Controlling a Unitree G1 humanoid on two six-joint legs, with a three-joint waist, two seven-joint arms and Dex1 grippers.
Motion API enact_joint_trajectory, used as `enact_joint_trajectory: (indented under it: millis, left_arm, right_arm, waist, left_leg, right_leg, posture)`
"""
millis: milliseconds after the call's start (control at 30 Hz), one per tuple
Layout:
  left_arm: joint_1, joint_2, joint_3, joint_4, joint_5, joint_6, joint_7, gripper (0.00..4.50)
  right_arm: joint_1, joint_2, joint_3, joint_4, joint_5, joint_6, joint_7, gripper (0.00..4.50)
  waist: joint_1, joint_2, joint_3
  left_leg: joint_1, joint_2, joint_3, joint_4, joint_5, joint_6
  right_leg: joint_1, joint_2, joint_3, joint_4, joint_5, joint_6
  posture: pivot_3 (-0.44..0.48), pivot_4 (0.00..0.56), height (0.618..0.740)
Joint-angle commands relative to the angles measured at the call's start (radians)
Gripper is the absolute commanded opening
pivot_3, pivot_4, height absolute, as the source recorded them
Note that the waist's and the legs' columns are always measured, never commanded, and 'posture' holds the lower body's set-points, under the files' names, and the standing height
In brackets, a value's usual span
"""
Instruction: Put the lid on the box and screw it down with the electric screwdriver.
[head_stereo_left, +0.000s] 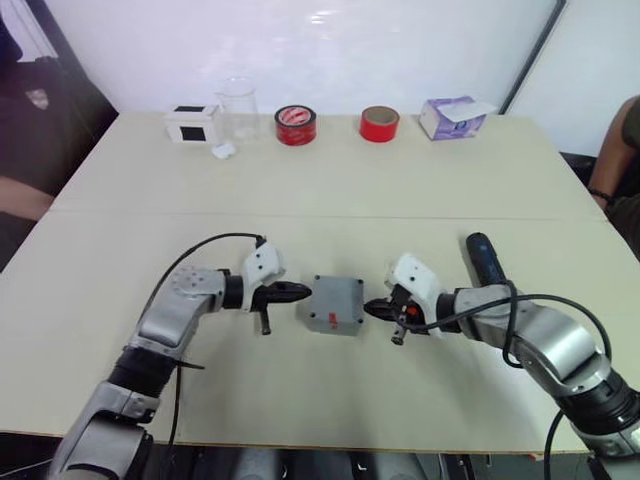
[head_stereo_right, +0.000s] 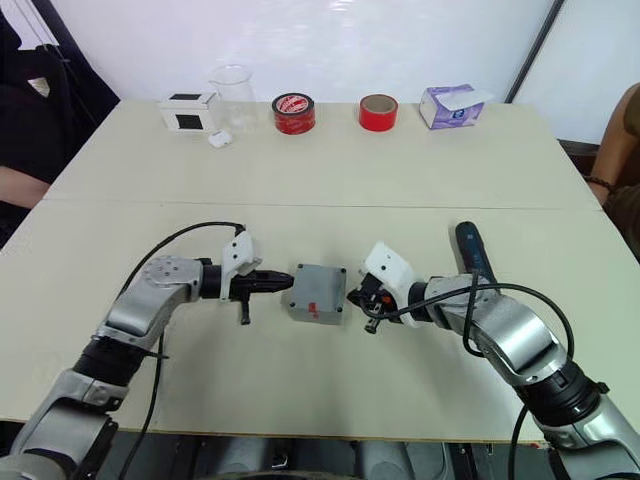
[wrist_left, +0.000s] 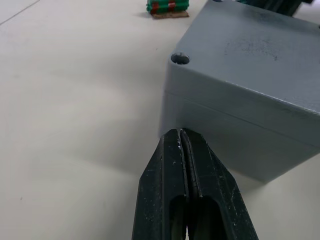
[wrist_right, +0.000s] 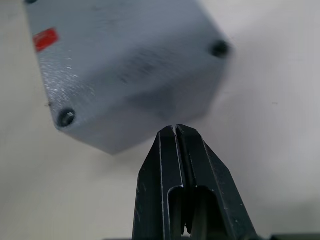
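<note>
Left fingers (wrist_left: 186, 165) pressed together, nothing between them, tip at the lower wall of the box (head_stereo_left: 335, 304) near one corner; whether touching could not be told. Right fingers (wrist_right: 176, 150) likewise pressed together and empty, tip just beside the opposite side of the box, apart from it. Left gripper (head_stereo_left: 300, 291) and right gripper (head_stereo_left: 375, 309) pointed toward each other with the box between them. Lid (wrist_left: 260, 65) sat on the box, its edges lined up with the walls below, a thin seam running between the two; screw holes showed at the corners, a red mark on top. Box stood in the middle of the near half of the counter (head_stereo_left: 330, 190), bare surface all round it, well in from the front edge. Electric screwdriver (head_stereo_left: 487, 260) lay on the counter beside the right forearm, well apart from the box. Along the far edge, well apart from the work: white-and-black cube (head_stereo_left: 194, 124), clear beaker (head_stereo_left: 238, 106), two red tape rolls (head_stereo_left: 295, 125), purple tissue carton (head_stereo_left: 452, 117).
</note>
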Motion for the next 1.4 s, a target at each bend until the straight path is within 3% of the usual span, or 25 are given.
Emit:
enact_joint_trajectory:
  millis: [33, 267, 500, 667, 833, 1033, 1400]
  left_arm:
    - [-0.056, -0.061, -0.018, 0.049, 0.019, -0.050, 0.014, 0.00]
    - [-0.107, -0.087, -0.025, 0.139, 0.090, -0.128, 0.035, 0.00]
    - [-0.067, 0.037, 0.006, 0.078, 0.071, -0.104, -0.063, 0.00]
    - [0.047, 0.141, -0.003, -0.117, -0.014, 0.005, -0.183, 0.00]
    - [0.086, 0.151, -0.010, -0.214, -0.042, 0.081, -0.181, 0.00]
    - [0.063, 0.089, -0.016, -0.196, -0.015, 0.070, -0.106, 0.00]
    - [0.022, 0.083, -0.012, -0.129, 0.015, 0.019, -0.093, 0.00]
  right_arm:
    - [0.006, -0.006, 0.000, -0.106, 0.033, 0.029, 0.048, 0.01]
    - [0.020, -0.056, -0.011, -0.171, 0.002, 0.066, 0.067, 0.01]
    - [0.006, -0.160, -0.107, -0.090, -0.082, -0.020, 0.080, 0.01]
    - [-0.061, -0.081, -0.063, 0.051, -0.157, -0.091, 0.070, 0.01]
    - [-0.092, 0.008, -0.012, 0.123, -0.205, -0.121, 0.079, 0.01]
    - [-0.081, 0.066, 0.018, 0.112, -0.213, -0.111, 0.095, 0.01]
    - [0.025, 0.087, -0.021, -0.049, -0.163, -0.018, 0.086, 0.01]
  waist:
    - [0.004, 0.000, 0.000]
    - [0.012, 0.000, 0.000]
    - [0.012, 0.000, 0.000]
    - [-0.003, 0.000, 0.000]
    - [-0.003, 0.000, 0.000]
    - [-0.006, 0.000, 0.000]
    - [-0.008, 0.000, 0.000]
  left_leg:
    - [0.000, 0.000, 0.000, 0.000, 0.000, 0.000]
    - [0.000, 0.000, 0.000, 0.002, 0.000, 0.000]
    - [0.000, 0.000, 0.000, 0.003, 0.000, 0.000]
    - [0.000, 0.001, 0.000, 0.003, 0.000, 0.000]
    - [0.000, 0.001, 0.000, 0.005, 0.000, 0.000]
    - [0.000, 0.000, 0.000, 0.006, 0.000, 0.001]
    - [0.000, 0.000, -0.001, 0.007, 0.000, 0.001]
  right_leg:
    - [0.000, 0.000, 0.000, 0.000, 0.000, 0.000]
    - [0.000, 0.001, 0.000, 0.001, 0.000, 0.000]
    - [0.000, 0.001, 0.000, 0.002, 0.000, 0.000]
    - [0.000, 0.001, 0.001, 0.002, 0.000, 0.000]
    - [0.001, 0.001, 0.000, 0.003, 0.000, 0.000]
    - [0.001, 0.001, 0.000, 0.004, 0.000, 0.000]
    - [0.001, 0.001, -0.001, 0.006, 0.000, 0.000]
  posture:
    - [0.000, 0.150, 0.740]
    - [0.000, 0.150, 0.740]
    - [0.000, 0.150, 0.740]
    - [0.000, 0.150, 0.740]
    - [0.000, 0.150, 0.740]
    - [0.000, 0.150, 0.740]
    - [0.000, 0.150, 0.740]
